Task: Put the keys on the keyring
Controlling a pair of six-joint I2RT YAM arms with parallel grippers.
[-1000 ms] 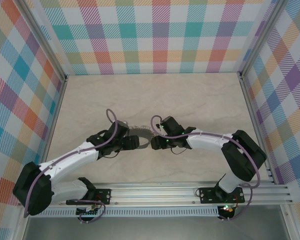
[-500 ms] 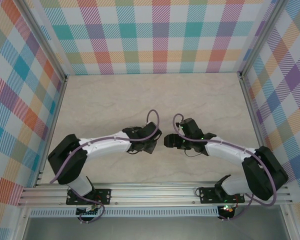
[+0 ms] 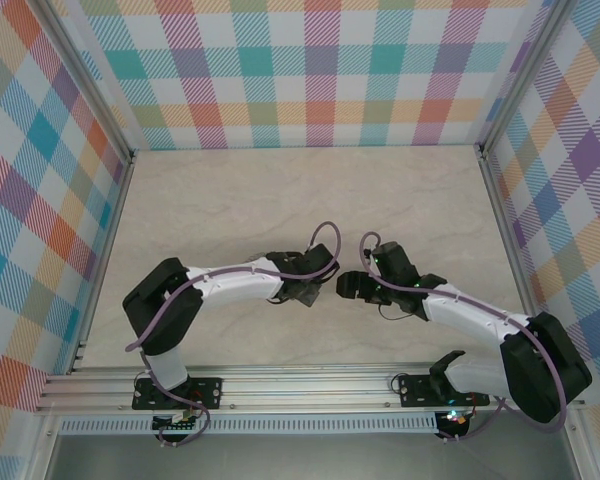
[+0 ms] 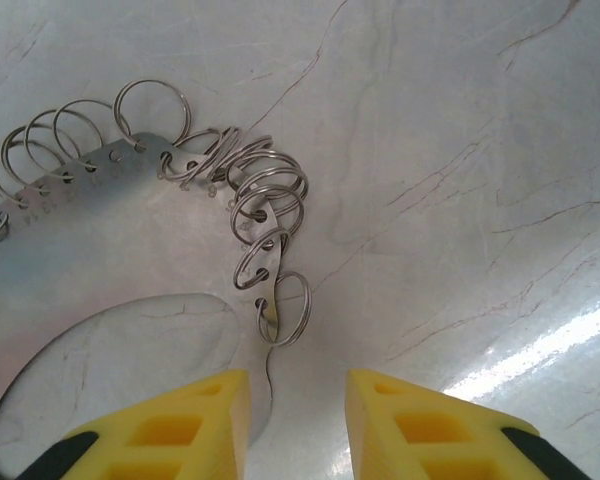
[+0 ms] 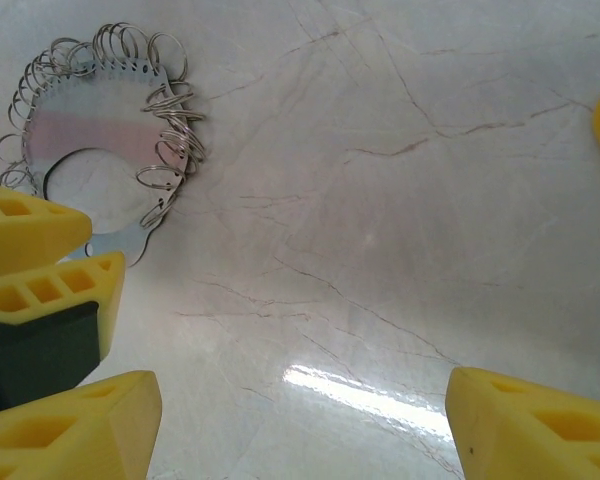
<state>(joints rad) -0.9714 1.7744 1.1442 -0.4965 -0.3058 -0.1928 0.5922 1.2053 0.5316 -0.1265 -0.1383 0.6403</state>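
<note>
- Pale marble-look table (image 3: 230, 200), with pastel plaid walls (image 3: 320, 70) on three sides and an aluminium rail (image 3: 310, 385) at 6 o'clock.
- From above we get both arms nose to nose near the table's centre: left gripper (image 3: 308, 292), right gripper (image 3: 346, 285).
- The right wrist cam gives us the whole keyring (image 5: 80, 130), lying flat at 10 o'clock. Wire loops fringe its rim, and the left fingers (image 5: 40, 225) sit at its 7 o'clock edge.
- The left wrist cam is close up, with loops fanning out at 10 o'clock. The jaws have just a slim gap, and we can't tell if they pinch the rim.
- The right jaws gape wide with nothing between them.
</note>
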